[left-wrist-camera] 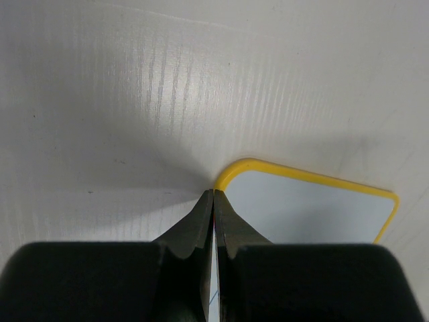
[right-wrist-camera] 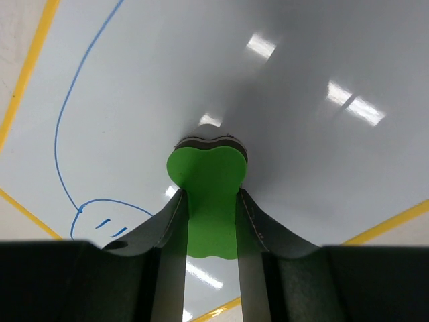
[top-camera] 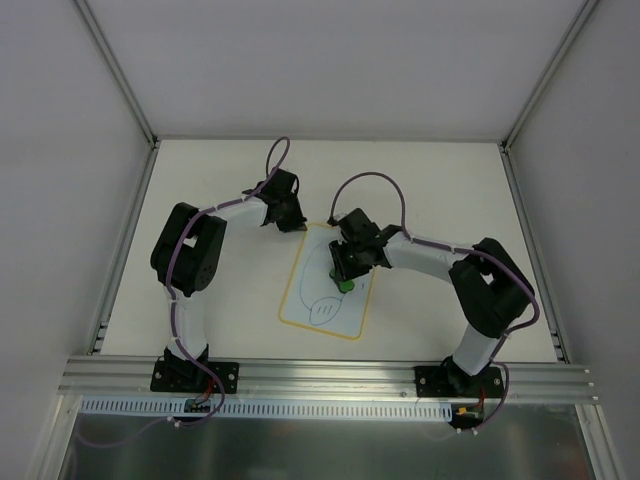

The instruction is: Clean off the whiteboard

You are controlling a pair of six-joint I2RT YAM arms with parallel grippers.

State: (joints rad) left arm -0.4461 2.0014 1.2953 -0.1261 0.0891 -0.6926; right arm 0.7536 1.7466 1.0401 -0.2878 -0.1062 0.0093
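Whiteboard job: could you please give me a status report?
Left gripper shut, tips at whiteboard corner. Right gripper shut on green eraser, over board. Blue scribbles present. Nothing in the way.

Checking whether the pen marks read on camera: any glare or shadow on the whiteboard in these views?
Right wrist view: bright glare patches on the whiteboard, upper right; grey shadow around the green eraser; blue line at left clear. Left wrist view: no glare, soft shadow on the table by the left tool. Top external view: even light, drawing small but visible.
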